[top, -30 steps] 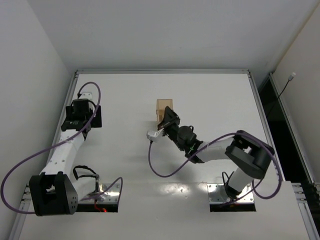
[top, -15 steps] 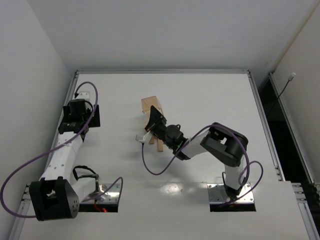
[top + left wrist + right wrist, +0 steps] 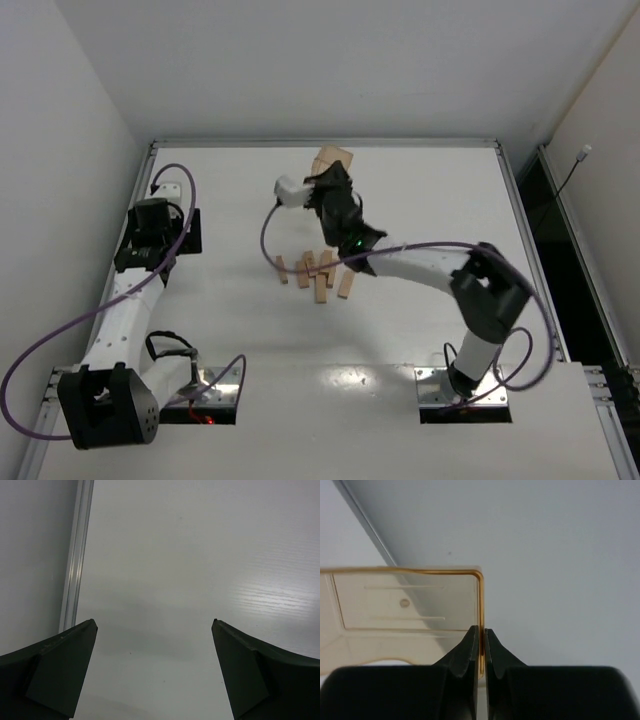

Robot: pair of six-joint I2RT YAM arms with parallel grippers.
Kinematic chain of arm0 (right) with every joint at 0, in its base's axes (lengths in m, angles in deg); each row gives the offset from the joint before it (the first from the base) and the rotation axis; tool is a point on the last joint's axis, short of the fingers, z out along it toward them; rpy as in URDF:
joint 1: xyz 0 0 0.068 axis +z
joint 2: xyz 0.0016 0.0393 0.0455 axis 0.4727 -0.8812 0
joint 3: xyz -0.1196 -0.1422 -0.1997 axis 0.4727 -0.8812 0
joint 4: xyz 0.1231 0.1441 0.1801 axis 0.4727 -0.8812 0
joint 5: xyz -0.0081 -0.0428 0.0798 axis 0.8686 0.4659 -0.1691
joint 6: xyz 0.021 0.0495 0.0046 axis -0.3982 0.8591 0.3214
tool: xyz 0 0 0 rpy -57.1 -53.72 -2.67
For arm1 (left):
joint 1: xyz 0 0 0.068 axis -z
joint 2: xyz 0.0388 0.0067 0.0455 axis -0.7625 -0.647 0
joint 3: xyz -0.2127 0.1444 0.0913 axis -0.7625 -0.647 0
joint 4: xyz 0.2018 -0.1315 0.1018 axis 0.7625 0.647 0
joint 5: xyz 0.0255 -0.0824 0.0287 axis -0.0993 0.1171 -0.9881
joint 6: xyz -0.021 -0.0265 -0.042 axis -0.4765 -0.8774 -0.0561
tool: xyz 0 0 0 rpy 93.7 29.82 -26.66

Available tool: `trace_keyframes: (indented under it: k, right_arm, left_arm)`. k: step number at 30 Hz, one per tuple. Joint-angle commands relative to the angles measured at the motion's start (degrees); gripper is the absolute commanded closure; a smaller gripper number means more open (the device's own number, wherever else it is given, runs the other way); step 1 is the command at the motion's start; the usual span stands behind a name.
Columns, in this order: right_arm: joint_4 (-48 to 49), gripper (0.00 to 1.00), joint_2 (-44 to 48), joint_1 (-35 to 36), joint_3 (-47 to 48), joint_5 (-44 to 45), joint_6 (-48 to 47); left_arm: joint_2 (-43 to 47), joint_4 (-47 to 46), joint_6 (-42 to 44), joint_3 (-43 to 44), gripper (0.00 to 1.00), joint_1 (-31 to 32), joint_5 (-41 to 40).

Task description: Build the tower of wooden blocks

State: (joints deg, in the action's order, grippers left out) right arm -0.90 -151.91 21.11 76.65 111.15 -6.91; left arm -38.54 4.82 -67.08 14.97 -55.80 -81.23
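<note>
Toward the near left of the white table (image 3: 430, 200), the left gripper (image 3: 155, 625) hung with its jaws spread wide over bare surface beside the edge rail (image 3: 75, 555), holding nothing. At mid-table the wood blocks (image 3: 318, 272) lay loose in a scattered cluster, none stacked, so no tower stood yet; farther back the right gripper (image 3: 481, 630) was pinched tight on the rim of a translucent orange tray (image 3: 405, 610), held raised. Doing this step well probably meant setting that tray down at the far side, well apart from the blocks, and letting go only once it rested flat.
</note>
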Motion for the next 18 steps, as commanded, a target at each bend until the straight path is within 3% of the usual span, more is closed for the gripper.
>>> trace_keyframes:
  k: [1, 3, 4, 7, 13, 18]
  right_arm:
    - [-48.4, 1.00, 12.8, -4.1, 14.4, 3.4, 41.5]
    - [-58.3, 1.00, 14.0, -4.9, 18.5, -2.1, 51.0]
    - [-67.8, 1.00, 14.0, -6.8, 20.0, -7.2, 57.0]
    - [-78.3, 1.00, 14.0, -11.6, 22.3, -15.3, 64.5]
    - [-84.6, 1.00, 13.3, -22.8, 21.7, -26.5, 73.6]
    - [-86.3, 1.00, 7.7, -38.1, 26.8, -34.5, 81.9]
  left_arm:
    - [2.2, -1.3, 1.6, 0.8, 0.00, -0.7, 3.1]
    - [1.6, -1.3, 2.1, 1.4, 0.00, -0.2, 3.8]
    - [0.8, -1.3, 2.1, 1.4, 0.00, 0.3, 4.6]
    - [-0.1, -1.3, 1.5, 2.1, 0.00, 1.7, 4.6]
    - [-5.4, -1.8, -1.7, 5.6, 0.00, 3.5, 7.7]
    - [-6.5, -4.3, -2.3, 6.4, 0.00, 3.5, 11.8]
